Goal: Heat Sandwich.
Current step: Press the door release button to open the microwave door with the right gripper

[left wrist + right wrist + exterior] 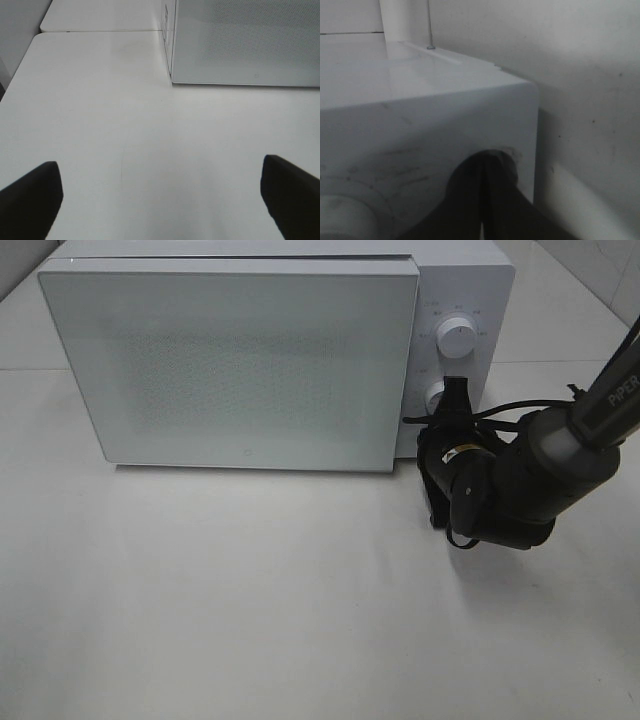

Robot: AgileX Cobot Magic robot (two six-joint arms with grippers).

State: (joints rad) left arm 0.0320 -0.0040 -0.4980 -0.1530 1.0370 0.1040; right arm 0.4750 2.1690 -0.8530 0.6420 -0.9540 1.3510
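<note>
The sandwich is not visible in any view. The microwave (pixel 230 360) stands on the bench (pixel 250 590) with its door (pixel 228 365) slightly ajar, and the door's dotted, frosted panel hides whatever is inside. Most likely the sandwich sits behind that door, but the pictures cannot confirm it. The right gripper (pixel 456 390) is clenched, its fingers pressed together, with the tips at the lower knob (pixel 437 395) of the control panel, beneath the upper knob (pixel 459 338). In the right wrist view the dark fingers (pixel 470 200) meet at a rounded shape on the white panel close to the microwave's corner. Whether they pinch any part of the knob or only bear against it cannot be told. The left gripper (pixel 162 210) is released, its two fingers spread wide over bare bench with nothing between them, near the front corner of the microwave at the door's side. Judging by the gripper at the lower knob, the step in hand looks like pressing it to open the door. As for handling, a sandwich of two stacked bread slices should be light, soft and easily squashed, with a filling that can slide out if the stack is tilted. A gentle pinch across both slices at once, at the firmer crust edges, would probably hold it best while keeping it level. Once warmed, the bread may be limper, so a hard squeeze at its middle would risk denting it.
</note>
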